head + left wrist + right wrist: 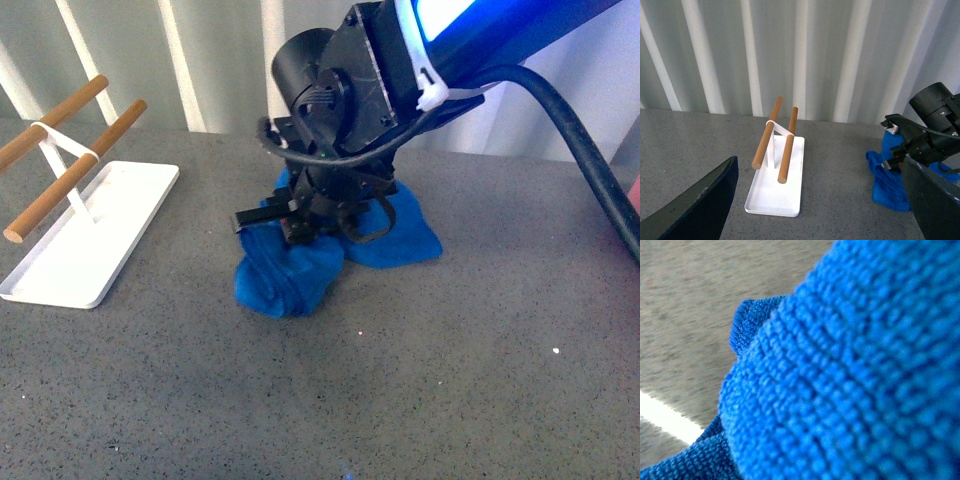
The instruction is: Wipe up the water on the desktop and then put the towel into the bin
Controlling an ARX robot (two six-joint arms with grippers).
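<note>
Towel (290,275) is bunched on the desktop (400,400), roughly centre of your front view, near the white tray (60,270) but not touching it. Right gripper (300,228) is down on top of it with its tip buried in the folds. One lobe of cloth spills toward the robot and left, another out to the right, and both lie on the desktop. You can't tell from any view whether the jaws are clamped on the cloth or only pressing into it, because the fingertips are hidden. Your right wrist view is almost all blue terry loops right against the lens, with a patch of grey desktop beyond.

Left gripper (818,162) is released: fingers (700,205) are spread wide with nothing between them, well apart from the towel. Its camera looks at the tray, where two wooden rods (763,142) sit side by side, tilted, on a white post. Black cable (575,130) runs off the right arm toward the right edge of your front view.
</note>
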